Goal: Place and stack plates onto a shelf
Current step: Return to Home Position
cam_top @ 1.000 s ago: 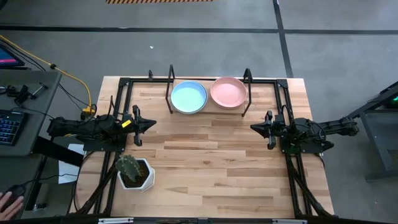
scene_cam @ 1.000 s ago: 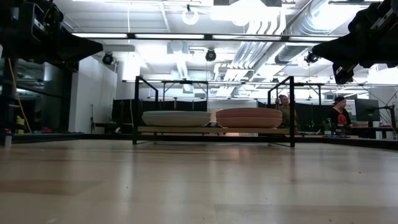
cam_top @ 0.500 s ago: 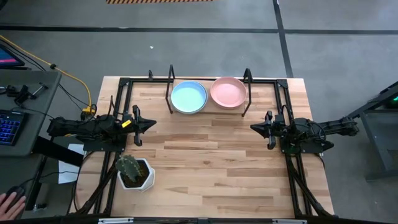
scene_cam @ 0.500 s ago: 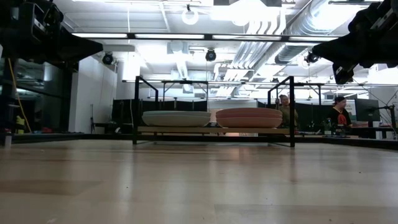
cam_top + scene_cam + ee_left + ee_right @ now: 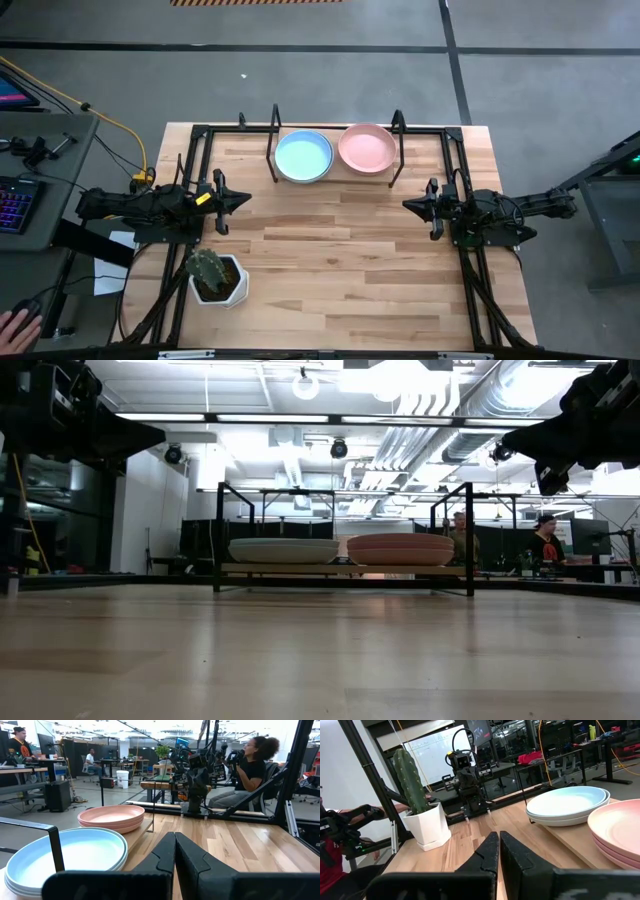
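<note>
Fingers (image 5: 165, 855) together, left gripper (image 5: 246, 199) and right gripper (image 5: 406, 205); blue plates (image 5: 303, 156), pink plates (image 5: 367, 147) on shelf (image 5: 300, 569).

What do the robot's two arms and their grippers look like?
Both arms are dark, slim and jointed, with black cables along them. The left gripper has a small yellow mark behind it; the right gripper shows none. Both have two matte black tapering fingers.

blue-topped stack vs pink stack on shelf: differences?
Colour: the blue-topped stack has a light blue plate over paler rims; the pink stack is pink throughout. Place: the blue-topped stack sits toward the left-arm end of the shelf, the pink stack toward the right-arm end. Shared: same plate size, level. Waiting at either side: left gripper, right gripper.
</note>
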